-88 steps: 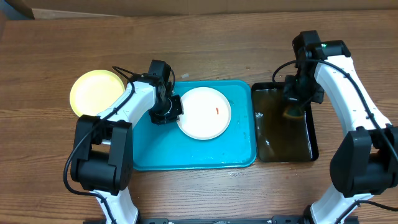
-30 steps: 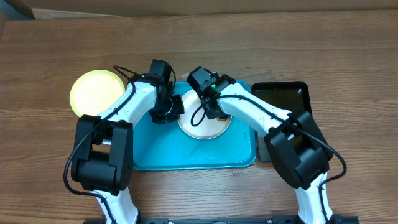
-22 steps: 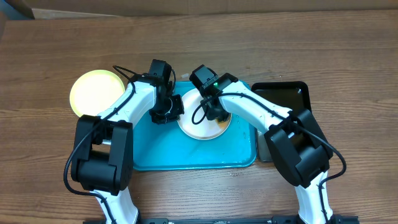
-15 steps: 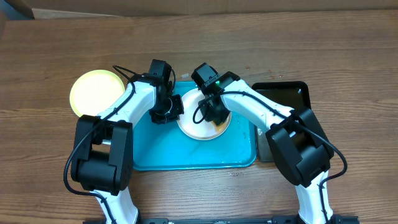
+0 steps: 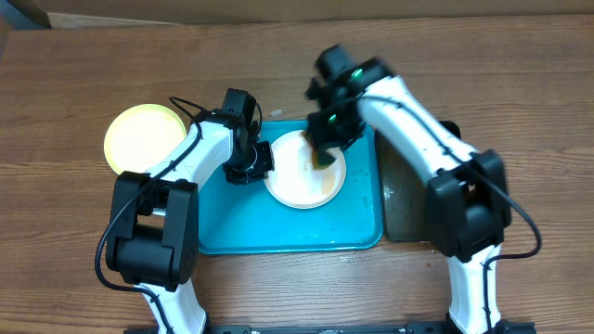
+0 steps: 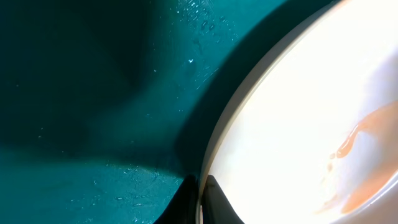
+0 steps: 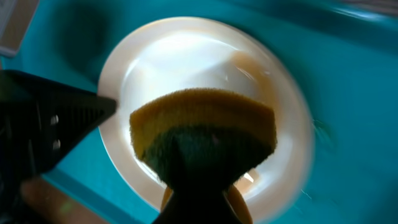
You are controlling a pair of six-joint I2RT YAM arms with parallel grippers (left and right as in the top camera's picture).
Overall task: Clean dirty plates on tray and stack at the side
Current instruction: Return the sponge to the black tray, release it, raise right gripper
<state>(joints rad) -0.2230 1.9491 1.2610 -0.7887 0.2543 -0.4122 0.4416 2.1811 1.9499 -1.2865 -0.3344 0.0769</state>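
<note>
Counter [image 5: 111,250]: brown wood grain, carrying both trays and one plate.

Tray [image 5: 241,227]: turquoise, rectangular with rounded corners and a raised rim, in the middle of the counter. Its floor is wet, with droplets visible in the left wrist view.

Black tray [image 5: 405,206]: narrower, just beside the turquoise tray's right edge and partly hidden under the right arm. Its floor has a wet sheen.

Yellow-green plate [image 5: 144,137]: round, lying flat on the counter to the left of the turquoise tray, clear of its rim and partly hidden under the left arm.

White plate [image 5: 297,181]: round and shallow, inside the turquoise tray in its upper middle part. The left wrist view shows its pale rim [image 6: 292,124] against the tray floor. The right wrist view shows it [image 7: 186,56] under the sponge.

Sponge [image 5: 324,158]: yellow face with a dark green backing, over the upper right part of the white plate. In the right wrist view [image 7: 205,130] it covers the plate's centre.

Left end effector [image 5: 252,165]: at the white plate's left edge, its fingertips pressed together on the rim [image 6: 200,202], pinching the plate.

Right end effector [image 5: 327,148]: above the plate's upper right part, blurred in the overhead view. It is clamped onto the sponge's green backing [image 7: 202,171].

Smear [image 6: 354,137]: a thin orange-brown film spread over the plate's inner surface.
</note>
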